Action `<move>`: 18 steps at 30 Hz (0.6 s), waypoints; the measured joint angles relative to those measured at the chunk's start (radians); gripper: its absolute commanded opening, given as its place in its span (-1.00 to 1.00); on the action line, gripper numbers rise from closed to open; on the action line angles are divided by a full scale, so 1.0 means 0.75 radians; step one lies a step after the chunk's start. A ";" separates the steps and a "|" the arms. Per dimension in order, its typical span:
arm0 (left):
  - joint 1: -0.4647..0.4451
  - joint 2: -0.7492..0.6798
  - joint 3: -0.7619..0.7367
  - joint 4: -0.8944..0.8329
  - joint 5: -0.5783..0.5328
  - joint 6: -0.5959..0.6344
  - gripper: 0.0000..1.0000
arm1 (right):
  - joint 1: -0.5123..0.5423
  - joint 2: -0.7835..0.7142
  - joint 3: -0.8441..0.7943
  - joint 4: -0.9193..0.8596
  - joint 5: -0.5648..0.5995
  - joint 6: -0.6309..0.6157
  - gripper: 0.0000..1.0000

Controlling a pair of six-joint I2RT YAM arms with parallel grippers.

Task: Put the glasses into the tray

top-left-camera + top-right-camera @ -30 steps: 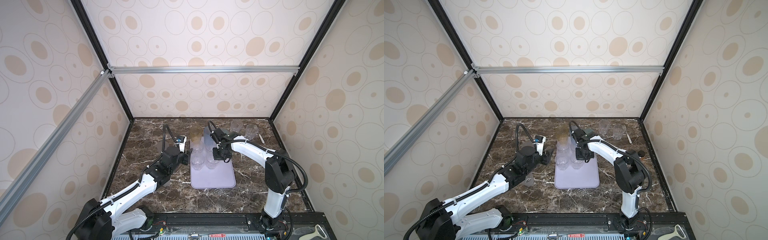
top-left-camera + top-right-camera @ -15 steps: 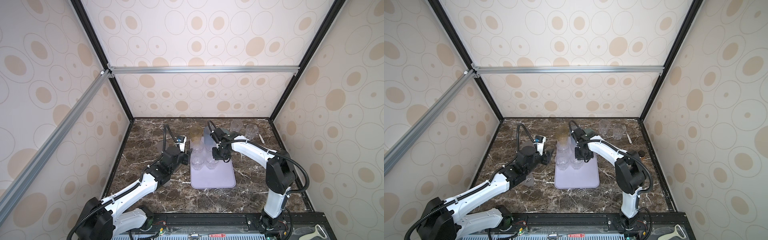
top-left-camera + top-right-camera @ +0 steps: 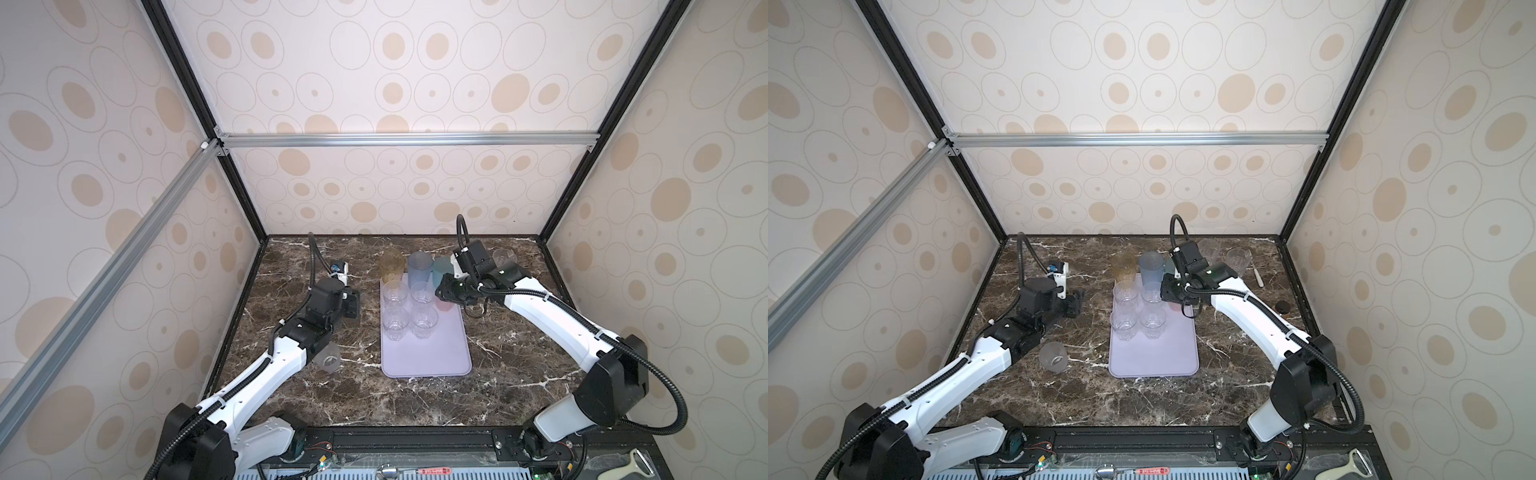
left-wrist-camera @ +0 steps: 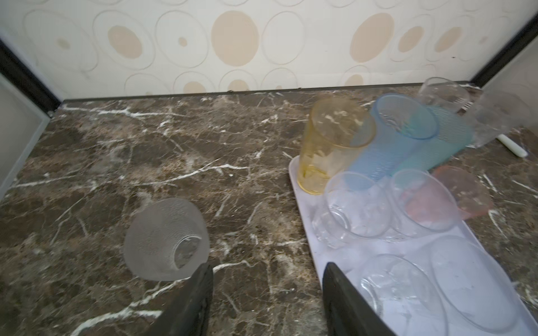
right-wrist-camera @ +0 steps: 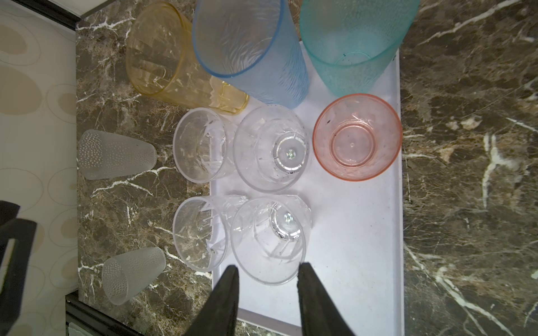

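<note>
Right pincer [image 5: 268, 267]: hangs over the tray [image 5: 364, 232] with fingers apart, clamped on nothing. Below it and a little to one side, pink glass [image 5: 356, 136], upright on the tray, touching neither finger. Next to that, four clear glasses [image 5: 270, 148] in a square, also on the tray. Farther ahead of the pincer, amber glass [image 5: 157, 55], blue glass [image 5: 247, 49] and teal glass [image 5: 355, 43] in a row at the tray's end. Off to its right, two further glasses [image 3: 1238, 259] on the table [image 4: 145, 145]. Left pincer [image 4: 267, 267]: hovers over the table just off the tray, fingers apart, empty. Just ahead of it, frosted glass [image 4: 166, 238] on the table. Behind it, beside the forearm, second frosted glass [image 3: 328, 359], also off the tray.
</note>
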 measured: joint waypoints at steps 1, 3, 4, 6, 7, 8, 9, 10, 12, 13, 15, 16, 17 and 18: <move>0.064 0.000 0.000 -0.018 0.028 -0.004 0.15 | 0.000 0.000 -0.013 0.001 0.002 0.003 -0.27; 0.162 0.000 0.000 -0.043 0.065 -0.009 0.14 | 0.000 0.000 -0.032 0.001 0.005 0.009 -0.27; 0.206 -0.001 0.000 -0.054 0.080 -0.013 0.14 | 0.000 0.000 -0.038 0.002 0.008 0.010 -0.27; 0.262 -0.003 0.000 -0.073 0.110 -0.019 0.14 | 0.000 0.000 -0.048 0.005 0.018 0.012 -0.26; 0.285 -0.003 0.000 -0.079 0.128 -0.023 0.13 | 0.000 0.000 -0.053 0.007 0.024 0.014 -0.27; 0.305 -0.003 0.000 -0.082 0.143 -0.026 0.13 | 0.000 -0.001 -0.058 0.010 0.031 0.014 -0.26; 0.320 -0.003 0.000 -0.084 0.156 -0.030 0.13 | 0.000 -0.002 -0.063 0.013 0.036 0.014 -0.26; 0.336 -0.003 0.000 -0.084 0.172 -0.034 0.13 | 0.000 -0.004 -0.067 0.013 0.041 0.014 -0.26; 0.355 -0.003 -0.001 -0.086 0.193 -0.039 0.13 | 0.000 -0.007 -0.071 0.014 0.051 0.014 -0.26; 0.361 -0.003 -0.001 -0.086 0.201 -0.044 0.13 | 0.000 -0.007 -0.072 0.014 0.052 0.014 -0.26; 0.370 -0.003 -0.004 -0.086 0.218 -0.054 0.12 | 0.000 -0.007 -0.072 0.017 0.054 0.014 -0.26; 0.373 -0.003 -0.006 -0.086 0.224 -0.060 0.12 | 0.000 -0.007 -0.073 0.019 0.053 0.015 -0.26; 0.374 -0.003 -0.009 -0.086 0.229 -0.065 0.13 | 0.000 -0.007 -0.073 0.021 0.051 0.017 -0.26; 0.374 -0.003 -0.011 -0.087 0.230 -0.071 0.12 | 0.000 -0.007 -0.073 0.022 0.048 0.019 -0.26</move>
